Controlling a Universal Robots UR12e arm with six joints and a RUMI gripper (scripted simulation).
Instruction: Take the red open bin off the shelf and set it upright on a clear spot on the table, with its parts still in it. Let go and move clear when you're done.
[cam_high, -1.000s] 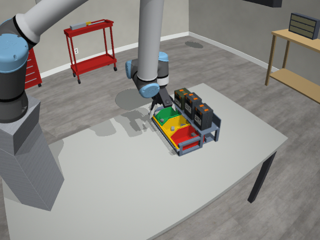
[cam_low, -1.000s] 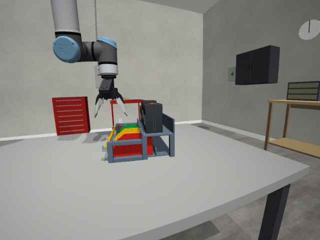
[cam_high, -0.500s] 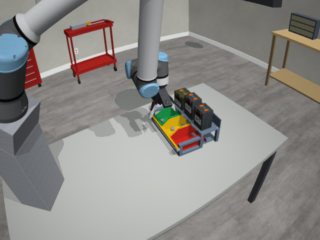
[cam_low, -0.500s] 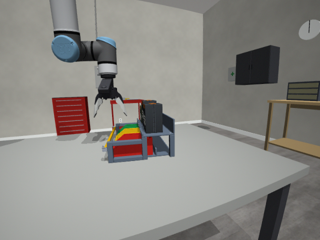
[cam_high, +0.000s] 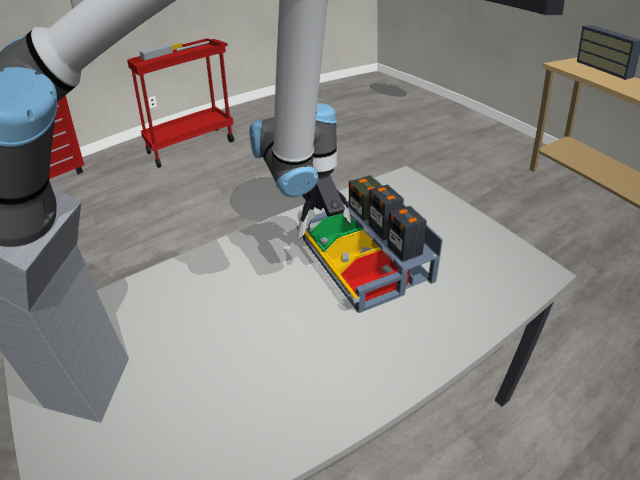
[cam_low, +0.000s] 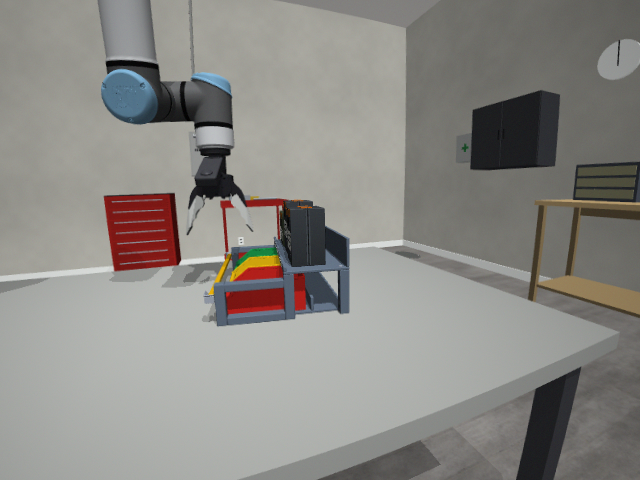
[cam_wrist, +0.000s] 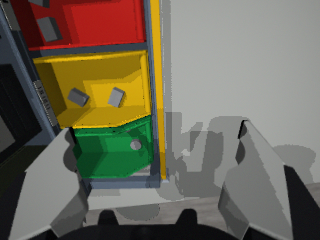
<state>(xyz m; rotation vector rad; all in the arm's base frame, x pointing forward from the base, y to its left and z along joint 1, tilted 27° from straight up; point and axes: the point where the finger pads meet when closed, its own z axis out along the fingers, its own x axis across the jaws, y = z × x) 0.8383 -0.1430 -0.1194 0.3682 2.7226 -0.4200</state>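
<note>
Red bin (cam_high: 369, 273) (cam_low: 255, 302) (cam_wrist: 107, 22) upright in shelf (cam_high: 382, 283) (cam_low: 289, 304) (cam_wrist: 120, 183), grey parts inside, toward the far edge of the table (cam_high: 232, 361) (cam_low: 310, 392) (cam_wrist: 240, 60); yellow bin (cam_high: 354, 250) (cam_low: 257, 262) (cam_wrist: 100, 80) beside it, then green; gripper (cam_high: 325, 227) (cam_low: 220, 231) (cam_wrist: 156, 124) above, fingers fully spread, nothing held.

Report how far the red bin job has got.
Nothing of the job looks done: the red bin sits in the shelf, grey parts inside. Nothing is in hand; the open gripper hangs above the shelf's green-bin end. Left: grasp the bin, lift it out, set it upright on the table.
</note>
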